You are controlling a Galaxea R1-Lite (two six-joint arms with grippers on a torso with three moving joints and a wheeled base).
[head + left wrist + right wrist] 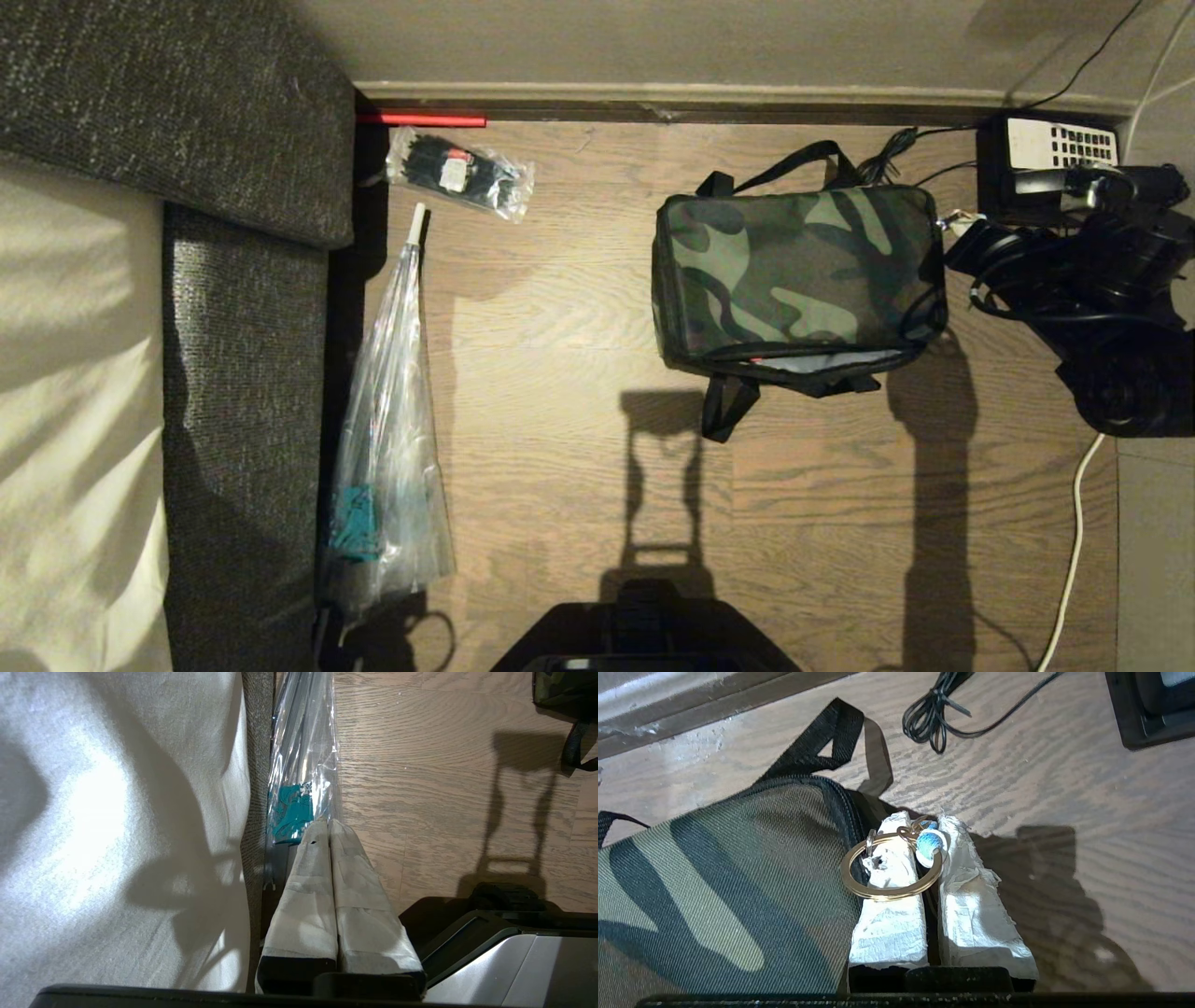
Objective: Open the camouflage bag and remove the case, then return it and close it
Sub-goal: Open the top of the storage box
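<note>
Wooden flooring [560, 485] is carrying one camouflage bag [794, 271], lying toward two o'clock in the head view. At its three o'clock end, the right gripper [924, 826] jaws are pinching the zip pull [929, 842] with one gold ring [892, 868]. Judging by the part-open seam, pulling steadily along the zip track should work best. Left gripper [328, 823] jaws are pressed together, idle.

Open wood floor [560, 485] lies left of and before the bag [798, 271]. Close on the bag's right, the right gripper [924, 828], a telephone [1050, 154] and coiled cable [931, 716] crowd the gap. A sofa [243, 373], an umbrella [387, 420] and a packet [460, 173] line the far left.
</note>
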